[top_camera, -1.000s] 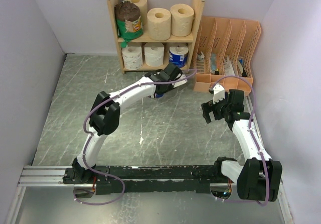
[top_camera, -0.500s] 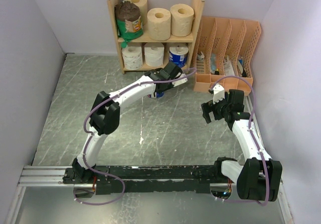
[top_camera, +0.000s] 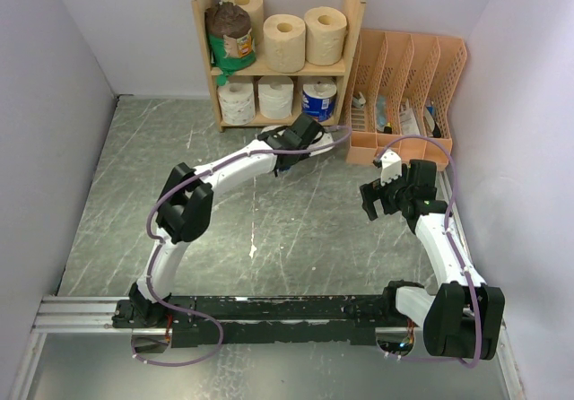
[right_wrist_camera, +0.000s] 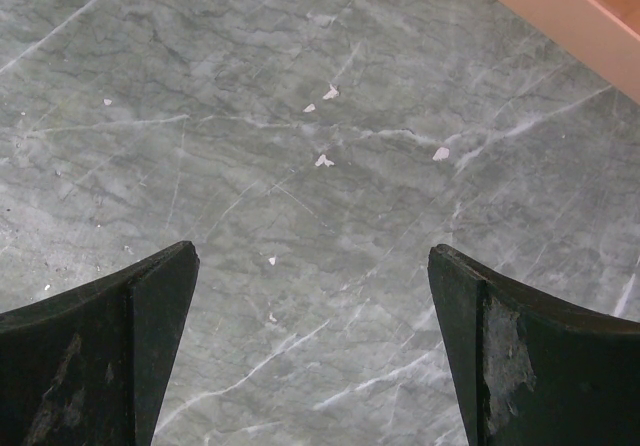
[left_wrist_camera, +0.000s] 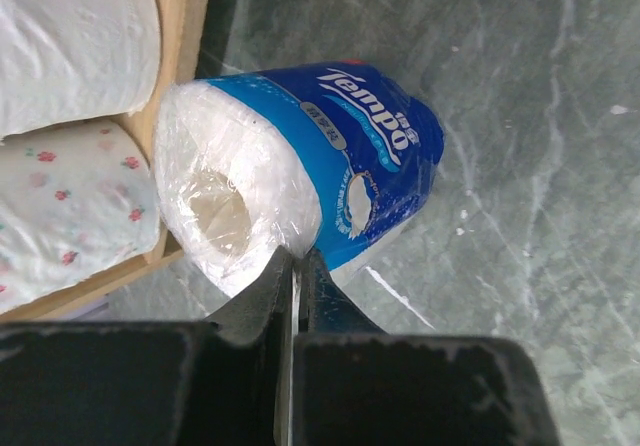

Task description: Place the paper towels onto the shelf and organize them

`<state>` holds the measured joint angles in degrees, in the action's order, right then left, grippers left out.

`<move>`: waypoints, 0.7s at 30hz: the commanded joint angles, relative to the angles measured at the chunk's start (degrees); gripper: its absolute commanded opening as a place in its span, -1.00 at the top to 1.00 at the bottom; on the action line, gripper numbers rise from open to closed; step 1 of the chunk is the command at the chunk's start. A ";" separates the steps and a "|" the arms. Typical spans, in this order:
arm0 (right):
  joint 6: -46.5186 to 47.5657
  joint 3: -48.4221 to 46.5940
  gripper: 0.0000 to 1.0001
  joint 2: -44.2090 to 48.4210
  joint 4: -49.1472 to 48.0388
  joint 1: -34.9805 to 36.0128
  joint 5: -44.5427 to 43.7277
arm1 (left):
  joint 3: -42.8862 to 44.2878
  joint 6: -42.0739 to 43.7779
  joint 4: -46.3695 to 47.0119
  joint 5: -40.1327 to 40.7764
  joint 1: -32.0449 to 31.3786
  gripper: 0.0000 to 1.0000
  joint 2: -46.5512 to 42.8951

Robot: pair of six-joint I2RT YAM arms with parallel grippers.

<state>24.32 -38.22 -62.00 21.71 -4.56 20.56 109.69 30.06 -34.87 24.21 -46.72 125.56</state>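
A blue-wrapped paper towel roll [left_wrist_camera: 330, 156] stands upright on the grey floor, just in front of the wooden shelf [left_wrist_camera: 178, 36]. My left gripper [left_wrist_camera: 297, 258] is shut on the clear wrap at the roll's near end. From above, the left gripper [top_camera: 289, 142] hides that roll. The shelf [top_camera: 203, 23] holds a green-and-brown roll [top_camera: 231, 38] and three tan rolls [top_camera: 284, 41] on its upper tier. Two white rolls [top_camera: 237, 101] and a blue roll [top_camera: 318, 100] stand on the lower tier. My right gripper [top_camera: 387, 195] hangs open over bare floor [right_wrist_camera: 313, 266].
A peach-orange slotted file organizer [top_camera: 408, 68] stands right of the shelf, close behind the right gripper. Two white rolls, one plain [left_wrist_camera: 70, 36] and one flowered [left_wrist_camera: 60, 206], fill the lower tier beside the held roll. Pale walls close in on both sides.
The left gripper's jaws have closed onto the blue roll's wrap, and the gripper has edged slightly toward the shelf. The right arm has not moved.
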 commanded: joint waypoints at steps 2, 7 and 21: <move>0.21 0.14 -1.00 0.21 0.30 -0.28 -0.02 | -3.11 6.47 8.82 6.77 0.32 0.86 -2.69; 0.26 0.18 -1.00 0.32 0.18 -0.28 -0.46 | -2.55 10.75 12.96 9.99 0.32 0.87 -3.72; 0.51 0.08 -1.00 0.24 0.51 -0.30 0.14 | 1.51 7.62 6.17 7.61 0.32 0.65 -1.90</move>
<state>24.36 -38.22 -62.00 21.71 -4.56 20.14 108.36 40.99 -25.65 32.73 -46.57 124.84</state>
